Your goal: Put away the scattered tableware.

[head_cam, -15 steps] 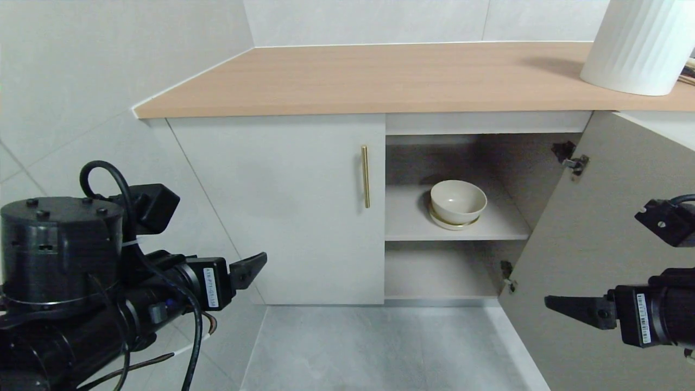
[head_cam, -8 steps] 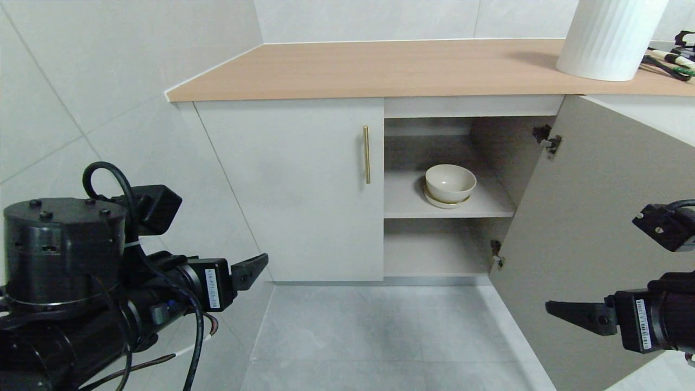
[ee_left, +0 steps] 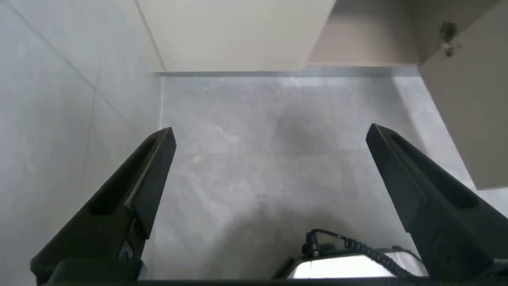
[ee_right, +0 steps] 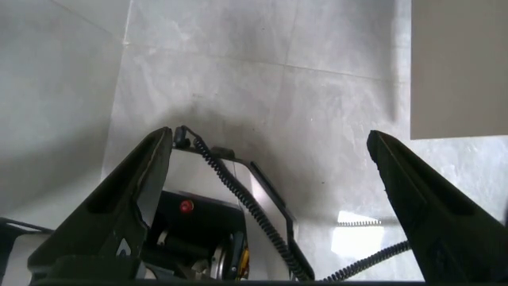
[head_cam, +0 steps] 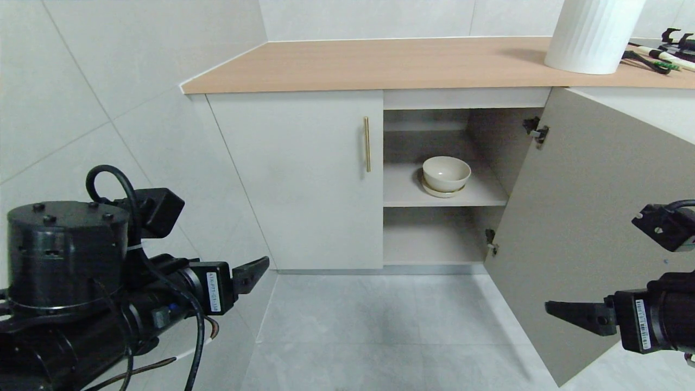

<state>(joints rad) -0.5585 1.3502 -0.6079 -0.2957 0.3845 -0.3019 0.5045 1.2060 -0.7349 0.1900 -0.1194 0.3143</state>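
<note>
A cream bowl [head_cam: 446,172] sits on a small plate [head_cam: 438,191] on the upper shelf of the open cabinet [head_cam: 402,187]. My left gripper [head_cam: 251,271] hangs low at the left, well short of the cabinet and over the floor. Its fingers [ee_left: 119,214] stand wide apart with nothing between them. My right gripper [head_cam: 567,315] is low at the right, in front of the open door, also open and holding nothing. In the right wrist view its fingers [ee_right: 119,214] spread over floor tile.
The cabinet's right door [head_cam: 586,217] swings out toward my right arm. The left door with its gold handle [head_cam: 367,144] is closed. On the wooden countertop [head_cam: 380,62] stand a white ribbed container [head_cam: 594,32] and some utensils [head_cam: 659,54]. The lower shelf [head_cam: 429,244] is bare.
The whole head view has shifted: the cabinet now looks smaller and farther off, so the camera has backed away. Both grippers keep their places in the picture, still open.
</note>
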